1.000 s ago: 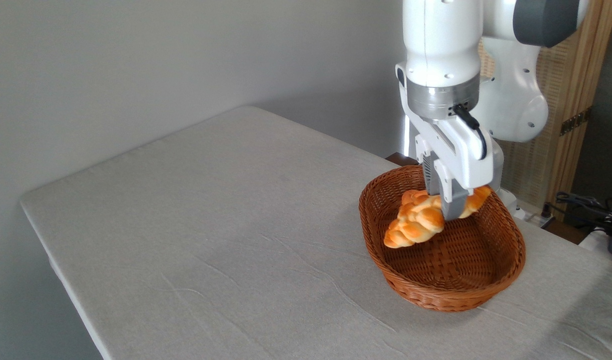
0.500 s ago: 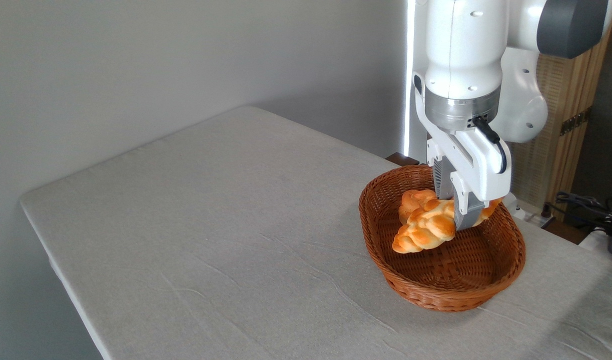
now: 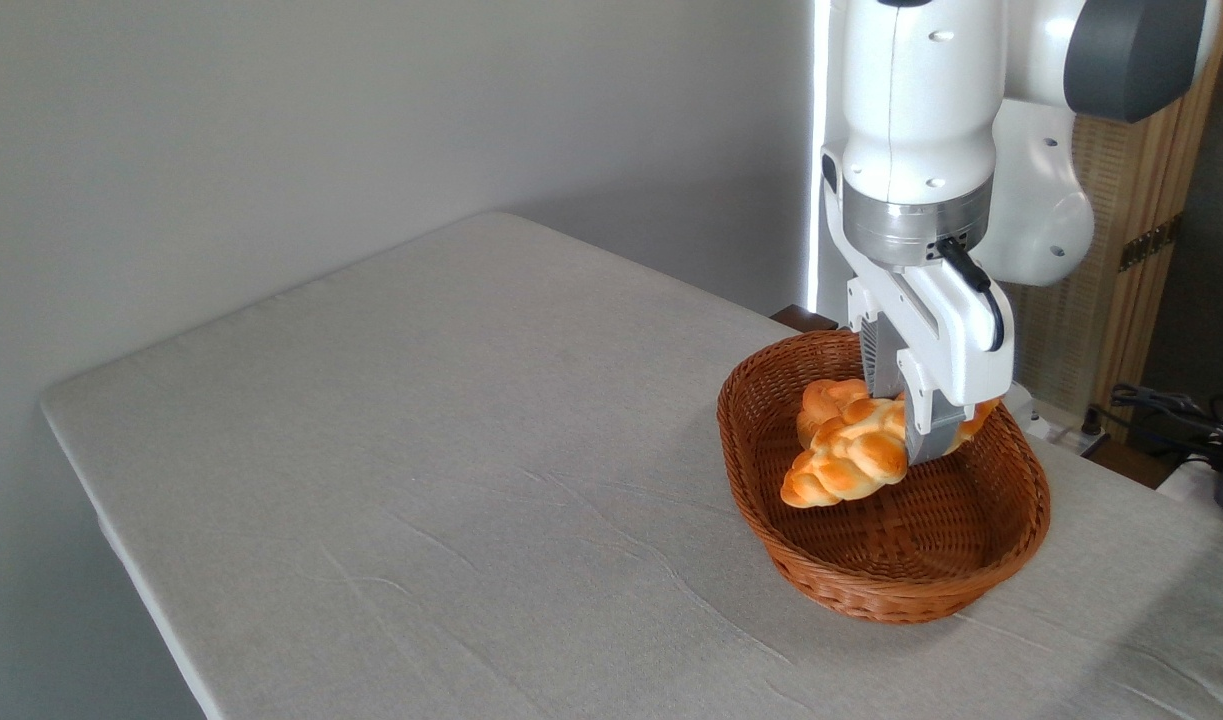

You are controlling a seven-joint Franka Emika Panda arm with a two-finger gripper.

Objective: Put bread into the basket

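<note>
1. Golden bread (image 3: 851, 455) is being let go by tool (image 3: 921, 435), inside basket (image 3: 871, 590).
2. Spread fingers wider, then go straight up.

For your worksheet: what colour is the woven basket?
Reddish-brown wicker basket, clearest in the fixed camera view.

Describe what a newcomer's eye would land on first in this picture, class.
The white robot arm's gripper, part open around a golden-orange braided bread loaf, hangs inside the oval reddish-brown wicker basket at the right. The rest of the grey cloth-covered table lies bare.
</note>
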